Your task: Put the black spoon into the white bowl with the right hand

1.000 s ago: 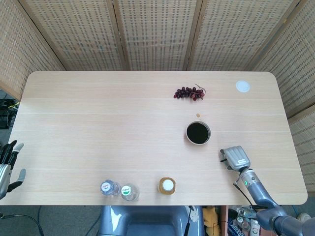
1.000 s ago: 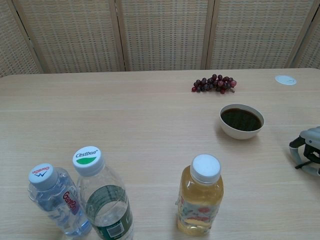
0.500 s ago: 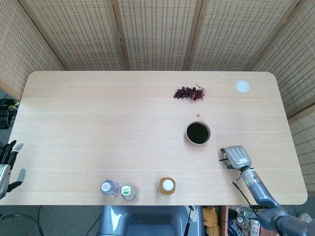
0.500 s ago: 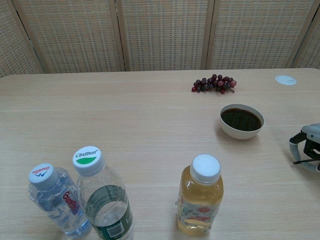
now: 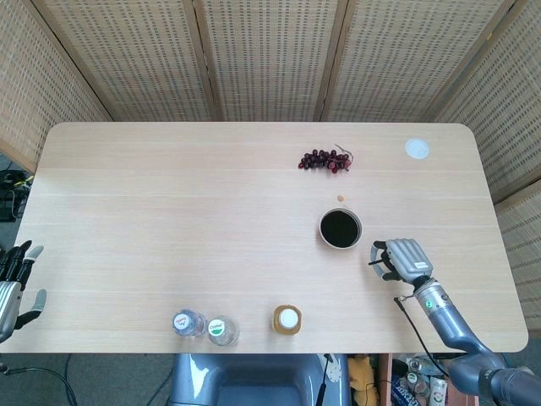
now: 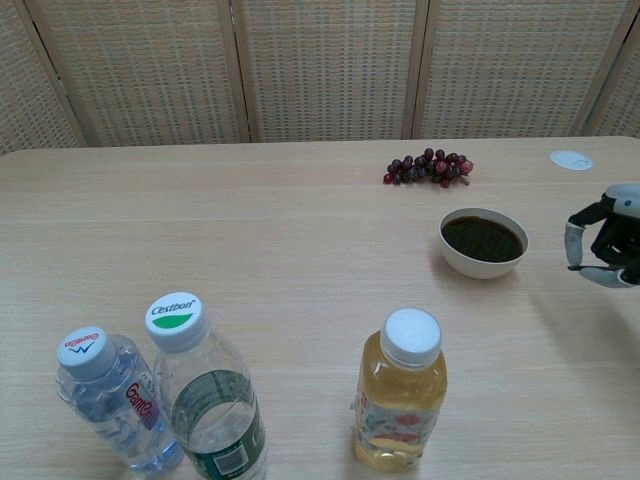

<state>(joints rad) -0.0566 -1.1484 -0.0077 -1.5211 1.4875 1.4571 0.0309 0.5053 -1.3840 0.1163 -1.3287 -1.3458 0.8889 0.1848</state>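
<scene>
The white bowl (image 5: 359,222) (image 6: 482,266), dark inside, stands right of the table's middle. My right hand (image 5: 404,259) (image 6: 610,237) hovers just right of it, raised off the table, fingers curled around a thin black thing that I take for the black spoon (image 6: 577,268). Its tip shows past the fingertips, and part of its shaft between the fingers and the palm; the rest is hidden in the hand. My left hand (image 5: 15,279) hangs off the table's left edge, fingers spread and holding nothing.
A bunch of grapes (image 5: 325,160) (image 6: 428,168) lies behind the bowl, and a white disc (image 5: 417,149) lies at the far right corner. Two water bottles (image 6: 100,400) (image 6: 200,390) and a juice bottle (image 6: 402,390) stand along the front edge.
My right hand has lifted off the table and moved forward and towards the bowl, still curled around the black thing. The left hand has hardly moved.
</scene>
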